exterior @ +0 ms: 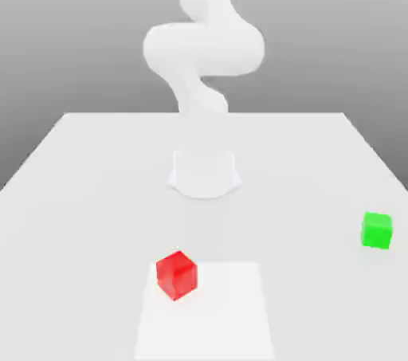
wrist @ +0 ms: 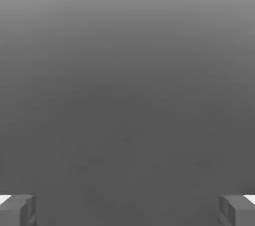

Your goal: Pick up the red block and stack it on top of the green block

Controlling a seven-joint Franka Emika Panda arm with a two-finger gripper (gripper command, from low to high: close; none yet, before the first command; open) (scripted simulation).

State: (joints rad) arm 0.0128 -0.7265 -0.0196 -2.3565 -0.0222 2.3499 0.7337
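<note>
The red block (exterior: 176, 275) sits on the white table (exterior: 96, 184), near the front and a little to the exterior view's left, at the corner of a paler square patch (exterior: 205, 311). Far to the exterior view's right rests the green block (exterior: 377, 230), well apart from the red one. In the hand view my gripper (wrist: 127, 210) is open, its two grey fingertips (wrist: 17, 210) standing wide apart with nothing between them, against a plain grey background. The white arm (exterior: 203, 49) rises from its base (exterior: 204, 174) behind the blocks.
The arm's round base stands at the table's middle back. The table's far edge runs behind it, and its side edges slant outward toward the front.
</note>
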